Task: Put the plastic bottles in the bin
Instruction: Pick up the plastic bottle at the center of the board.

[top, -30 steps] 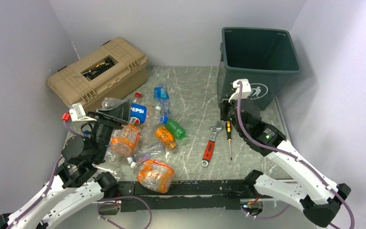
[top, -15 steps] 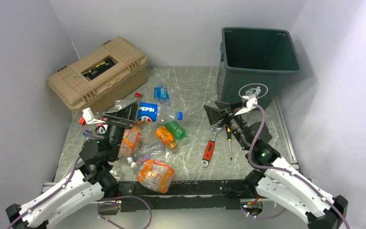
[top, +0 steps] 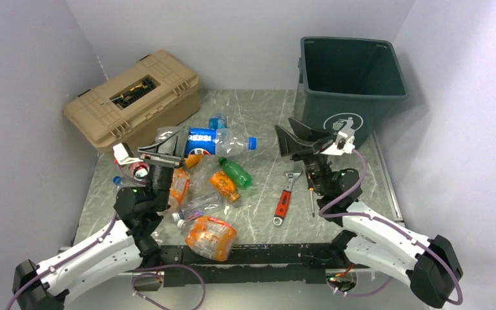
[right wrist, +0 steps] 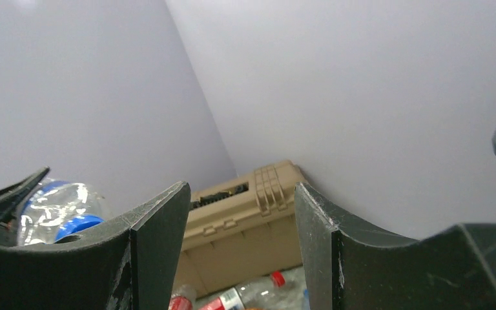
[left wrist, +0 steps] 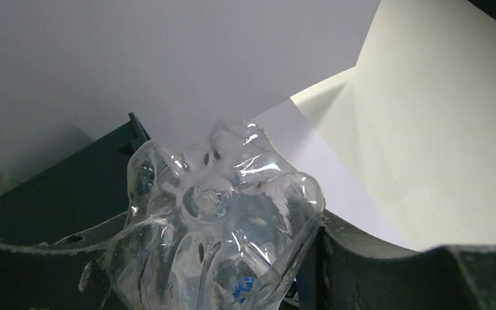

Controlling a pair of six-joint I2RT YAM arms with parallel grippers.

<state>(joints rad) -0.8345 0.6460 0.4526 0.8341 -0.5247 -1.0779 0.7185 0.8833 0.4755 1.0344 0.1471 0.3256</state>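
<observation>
Grey bench (top: 258, 110): Pepsi bottle (top: 223, 141) is pinched aloft by left hand (top: 171, 147); right hand (top: 300, 143) is held spread, presumably for handover.

Blue-labelled bottle (top: 213, 141) aloft, green bin (top: 374, 116) upright

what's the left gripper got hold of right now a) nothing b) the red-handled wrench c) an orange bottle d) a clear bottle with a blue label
D: the left gripper is clamped on the clear bottle with a blue label, whose moulded base fills the left wrist view between the fingers.
</observation>
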